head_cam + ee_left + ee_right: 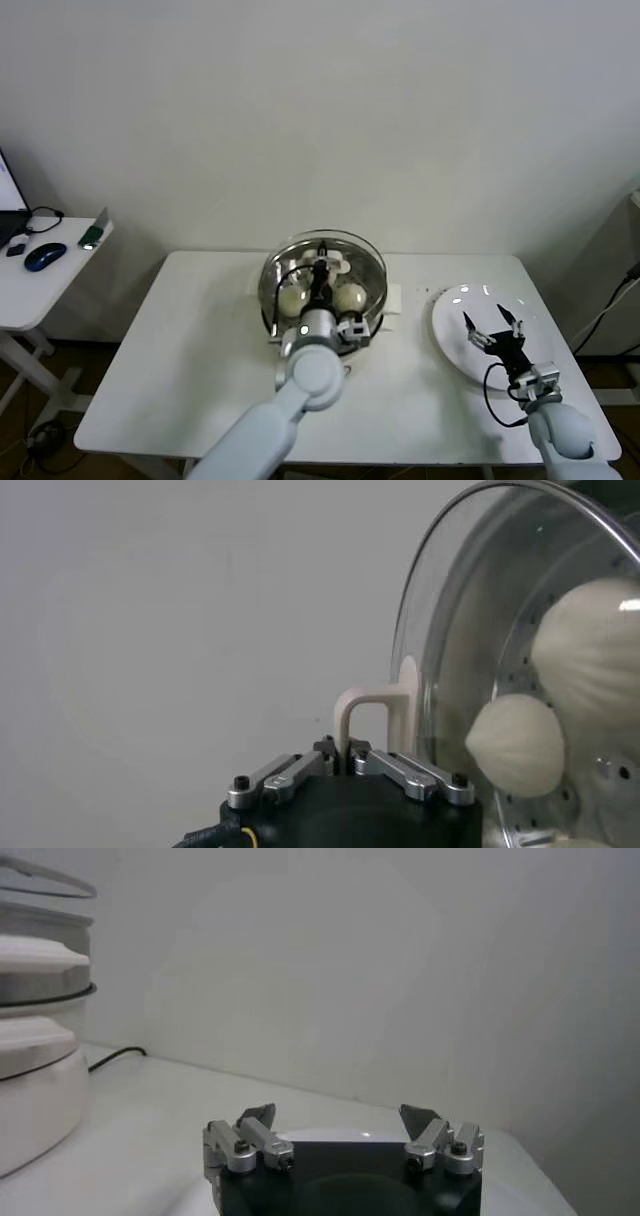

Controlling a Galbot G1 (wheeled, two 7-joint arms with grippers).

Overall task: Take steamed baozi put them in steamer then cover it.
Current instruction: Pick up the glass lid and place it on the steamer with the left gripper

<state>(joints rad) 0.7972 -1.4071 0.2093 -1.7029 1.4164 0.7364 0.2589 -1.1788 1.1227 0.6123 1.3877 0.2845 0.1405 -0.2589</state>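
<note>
Head view: cream-white baozi [351,297] sit inside the shiny steel steamer [372,262]; left gripper [322,272] clenches the glass lid's pale handle [372,716] above it, lid unseated; right gripper [493,329], at three o'clock, gapes empty.

The round glass lid with its pale handle [322,262] sits over the shiny stainless-steel steamer basket [372,300], closing the way in from above to the cream-white buns [351,297]. The left pincer [322,268], clamped on that handle, and its arm fill the near side of the steamer. The white worktop [190,350] is bare left of the steamer and between it and the flat round white plate [455,305]. The right pincer [493,326] hangs spread over that plate.
</note>
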